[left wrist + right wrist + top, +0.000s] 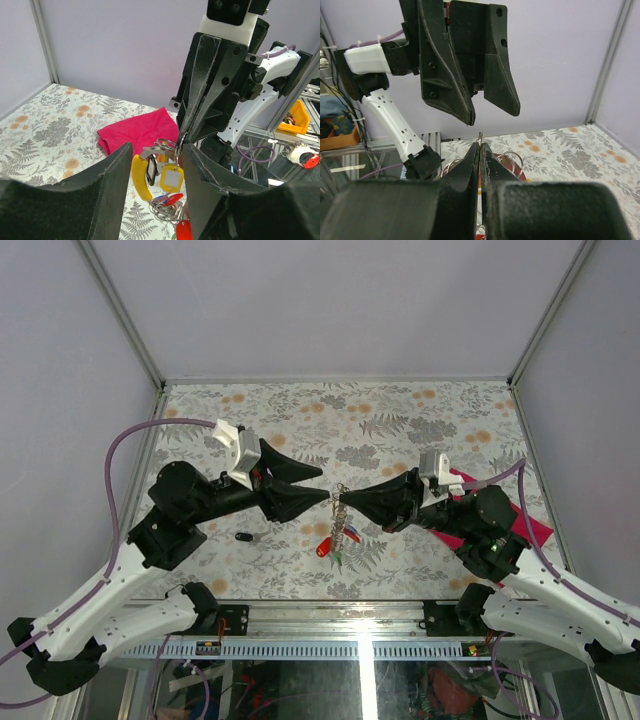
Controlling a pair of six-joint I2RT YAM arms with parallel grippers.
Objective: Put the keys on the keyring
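My right gripper (352,498) is shut on the thin silvery keyring (480,136) and holds it above the table. A bunch of keys (336,535) with red, yellow and blue heads hangs below it on several rings. In the left wrist view the bunch (170,180) hangs between my left fingers, with a red head (183,231) lowest. My left gripper (326,486) is open, its tips on either side of the ring, facing the right gripper. One black key (243,537) lies alone on the table to the left.
A magenta cloth (530,525) lies at the right edge under the right arm; it also shows in the left wrist view (140,127). The floral table (400,420) is walled by pale panels with metal posts.
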